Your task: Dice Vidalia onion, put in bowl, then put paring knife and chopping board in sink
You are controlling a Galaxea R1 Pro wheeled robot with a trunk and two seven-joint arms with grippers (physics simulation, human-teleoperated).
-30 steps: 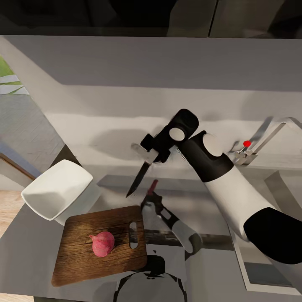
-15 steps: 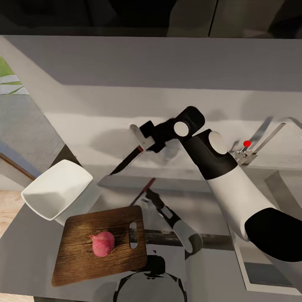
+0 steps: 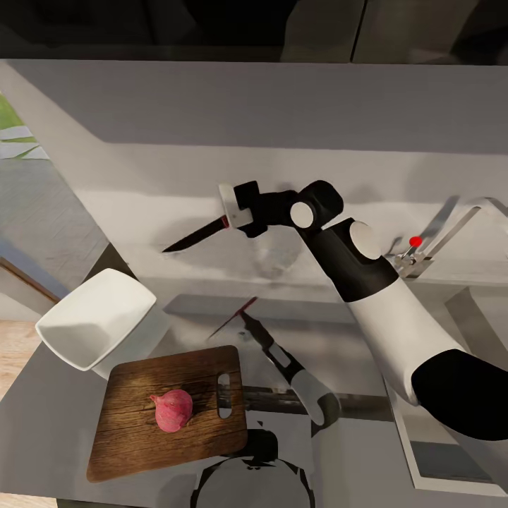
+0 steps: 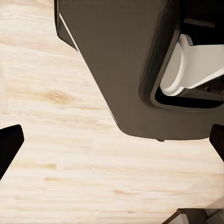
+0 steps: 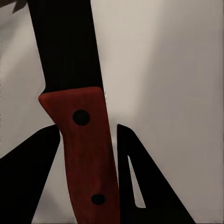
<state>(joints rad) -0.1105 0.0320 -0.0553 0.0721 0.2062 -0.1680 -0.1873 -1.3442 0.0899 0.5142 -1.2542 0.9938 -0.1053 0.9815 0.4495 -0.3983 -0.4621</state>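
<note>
Gripping the paring knife firmly, the right gripper should bring its blade down over the Vidalia onion on the chopping board.

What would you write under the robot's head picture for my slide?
Right gripper holds the paring knife above the countertop; Vidalia onion waits on chopping board.

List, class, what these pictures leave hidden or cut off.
- Sink: head view, basin mostly covered by the right arm and cut by the frame edge.
- Paring knife: right wrist view, tip cut off by the frame edge.
- Left end effector: left wrist view, fingers barely enter at the edges.
</note>
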